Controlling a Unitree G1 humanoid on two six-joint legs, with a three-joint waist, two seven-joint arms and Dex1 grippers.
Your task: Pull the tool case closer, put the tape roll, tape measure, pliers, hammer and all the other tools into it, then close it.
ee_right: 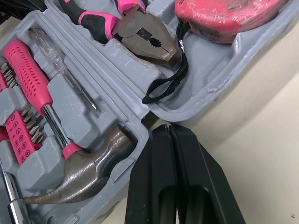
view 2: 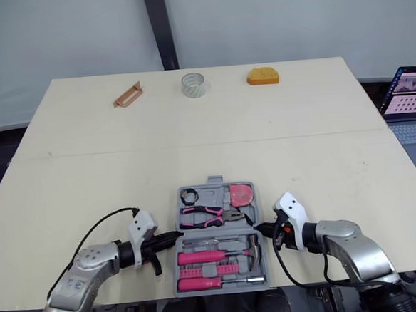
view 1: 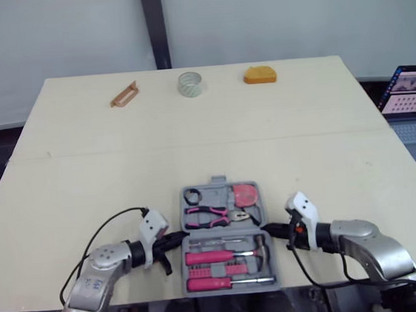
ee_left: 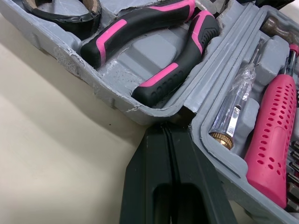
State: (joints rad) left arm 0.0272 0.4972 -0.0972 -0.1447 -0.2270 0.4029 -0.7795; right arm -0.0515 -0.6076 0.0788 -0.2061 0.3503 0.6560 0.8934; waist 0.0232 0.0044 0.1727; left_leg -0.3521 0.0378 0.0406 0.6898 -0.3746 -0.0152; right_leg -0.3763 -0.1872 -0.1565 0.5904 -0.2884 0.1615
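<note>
The tool case (view 1: 216, 192) lies open and flat at the near edge of the tabletop (view 1: 88, 171), with its hinge running from 9 to 3 o'clock. The far half holds a black tape roll (view 1: 191, 196), the pliers (view 1: 212, 215) and the tape measure (view 1: 245, 195). The near half holds the hammer (ee_right: 88, 175), a pink screwdriver (ee_left: 273, 135) and small bits.

The case looks like hard moulded plastic, stiff, and I judge it rather heavy with the steel tools inside. The tools of the far half sit in shallow beds and may slip out when this half is folded over. A good place to take hold seems to be the far rim at 12 o'clock, beside the latch, while the near half is kept down.

The left gripper (view 1: 178, 238) is at 9 o'clock of the case and the right gripper (view 1: 267, 230) at 3 o'clock. Each has its fingers pressed together, holding nothing, with the tip at the hinge end.

Far away along the back edge lie a pale tape roll (view 1: 190, 84) at 12 o'clock, a tan handle-like piece (view 1: 124, 94) at 11 and an orange thing (view 1: 259, 74) at 1.
</note>
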